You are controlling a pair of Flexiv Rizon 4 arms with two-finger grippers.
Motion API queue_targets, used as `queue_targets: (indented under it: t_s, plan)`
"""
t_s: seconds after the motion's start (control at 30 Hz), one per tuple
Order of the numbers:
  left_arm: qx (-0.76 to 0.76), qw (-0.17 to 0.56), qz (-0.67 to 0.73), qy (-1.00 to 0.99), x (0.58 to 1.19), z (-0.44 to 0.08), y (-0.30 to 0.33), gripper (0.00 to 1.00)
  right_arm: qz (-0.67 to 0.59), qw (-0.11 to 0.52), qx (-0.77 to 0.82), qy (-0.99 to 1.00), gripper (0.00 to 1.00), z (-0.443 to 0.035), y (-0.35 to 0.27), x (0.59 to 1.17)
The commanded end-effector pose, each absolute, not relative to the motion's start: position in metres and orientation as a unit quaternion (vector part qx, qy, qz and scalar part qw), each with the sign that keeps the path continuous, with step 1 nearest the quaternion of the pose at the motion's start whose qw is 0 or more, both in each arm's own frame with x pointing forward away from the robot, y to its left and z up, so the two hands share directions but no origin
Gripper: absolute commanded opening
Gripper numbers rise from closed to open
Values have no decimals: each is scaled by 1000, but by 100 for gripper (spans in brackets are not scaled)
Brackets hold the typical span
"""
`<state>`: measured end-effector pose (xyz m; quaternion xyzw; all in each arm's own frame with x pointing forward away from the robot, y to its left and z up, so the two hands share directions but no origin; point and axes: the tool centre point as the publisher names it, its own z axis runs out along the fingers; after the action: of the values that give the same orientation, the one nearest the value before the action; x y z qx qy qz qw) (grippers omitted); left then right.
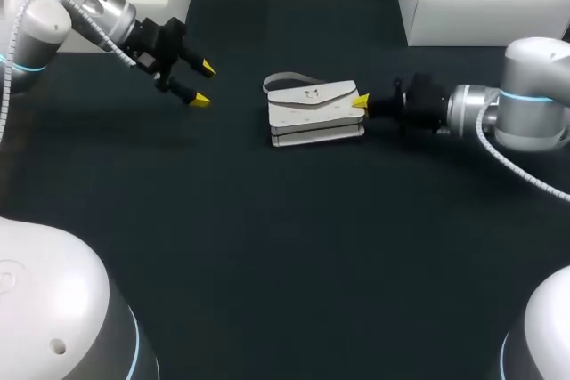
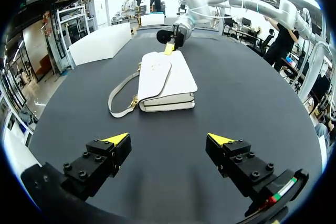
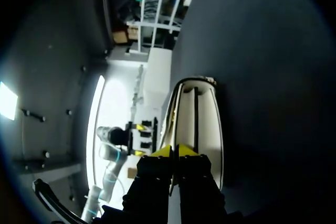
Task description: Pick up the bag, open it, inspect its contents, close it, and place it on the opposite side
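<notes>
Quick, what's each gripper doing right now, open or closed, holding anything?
Left gripper: open, holding nothing, short of the bag.
Right gripper: shut on the bag's edge, apparently its flap.

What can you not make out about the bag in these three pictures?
- Contents of the bag: the flap lies shut in every view.
- Clasp: too small in the head view to tell whether it is fastened.
- Bag's edge at the right gripper: covered by the gripper itself in the head and right wrist views.
- Strap: hidden behind the bag's body in the right wrist view.
</notes>
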<state>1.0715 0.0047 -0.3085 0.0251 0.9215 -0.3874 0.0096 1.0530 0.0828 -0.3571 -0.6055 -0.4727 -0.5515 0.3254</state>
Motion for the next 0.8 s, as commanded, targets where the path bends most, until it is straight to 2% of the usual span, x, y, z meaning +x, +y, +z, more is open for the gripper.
queue_targets:
  t_s: [0.03, 0.8]
  plan:
    - [26, 9, -389, 921, 1072, -310, 5, 100, -564, 312, -608, -463, 0, -355, 90, 1044]
    - [26, 9, -389, 921, 1072, -310, 5, 100, -547, 316, -622, -463, 0, -358, 111, 1045]
